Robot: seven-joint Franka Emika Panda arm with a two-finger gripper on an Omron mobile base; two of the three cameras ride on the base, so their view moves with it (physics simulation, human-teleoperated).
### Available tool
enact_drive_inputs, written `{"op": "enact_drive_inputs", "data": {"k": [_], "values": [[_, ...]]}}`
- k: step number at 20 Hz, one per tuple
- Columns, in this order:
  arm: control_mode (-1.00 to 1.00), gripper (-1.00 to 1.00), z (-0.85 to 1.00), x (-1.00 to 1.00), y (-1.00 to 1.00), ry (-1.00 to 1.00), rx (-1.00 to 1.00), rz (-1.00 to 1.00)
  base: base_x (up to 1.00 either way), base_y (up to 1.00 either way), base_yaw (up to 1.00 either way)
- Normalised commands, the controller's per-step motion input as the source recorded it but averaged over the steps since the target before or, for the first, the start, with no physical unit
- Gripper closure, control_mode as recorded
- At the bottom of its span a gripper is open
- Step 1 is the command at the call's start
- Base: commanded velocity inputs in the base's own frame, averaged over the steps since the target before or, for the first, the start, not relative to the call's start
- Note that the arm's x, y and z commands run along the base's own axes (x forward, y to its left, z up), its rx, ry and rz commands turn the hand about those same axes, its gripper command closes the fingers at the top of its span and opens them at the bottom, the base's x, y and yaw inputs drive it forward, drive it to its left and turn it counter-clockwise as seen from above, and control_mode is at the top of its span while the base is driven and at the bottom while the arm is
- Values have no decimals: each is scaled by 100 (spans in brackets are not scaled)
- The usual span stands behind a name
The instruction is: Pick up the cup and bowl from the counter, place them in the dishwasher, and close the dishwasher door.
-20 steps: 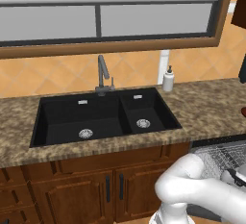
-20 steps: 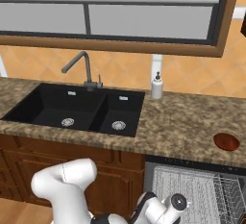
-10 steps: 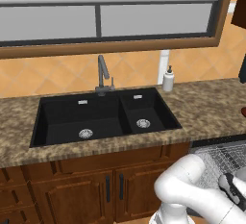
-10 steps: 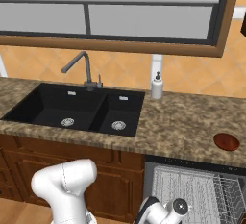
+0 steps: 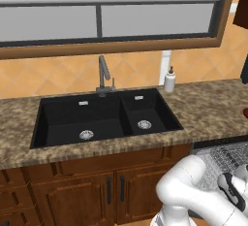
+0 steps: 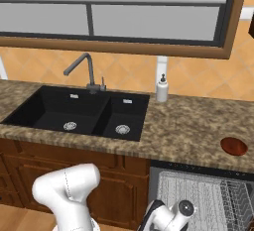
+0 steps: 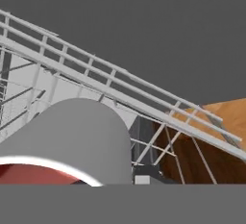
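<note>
Cup (image 7: 72, 141) is lying inside the dishwasher rack (image 7: 120, 93), filling the hand view's foreground, jaws hidden so grip is probably just releasing but cannot tell; next move is calling for backing out and fetching the 1 bowl (image 6: 233, 145) on the counter (image 6: 193, 126).

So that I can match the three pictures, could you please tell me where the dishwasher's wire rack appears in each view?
Left base view: the wire rack sits at the lower right, under the counter edge.
Right base view: the rack is at the bottom right, below the counter.
Hand view: its rails run diagonally from upper left to lower right.
Shared landmark, both base views: the soap bottle.
</note>
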Motion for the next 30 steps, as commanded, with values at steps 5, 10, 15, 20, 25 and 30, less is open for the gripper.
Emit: {"op": "enact_drive_inputs", "data": {"k": [5, 10, 15, 20, 25, 30], "values": [[-100, -100, 26, 0, 0, -11, 0, 0, 0, 0, 0], [-100, -100, 52, -1, 1, -8, 0, 0, 0, 0, 0], [-100, -100, 66, -1, 18, 0, -9, -3, 0, 0, 0], [-100, -100, 78, -11, 3, 14, -7, -1, 0, 0, 0], [-100, -100, 100, -40, 0, 15, -8, -3, 0, 0, 0], [-100, -100, 100, -54, 0, 5, -7, -14, 0, 0, 0]]}}
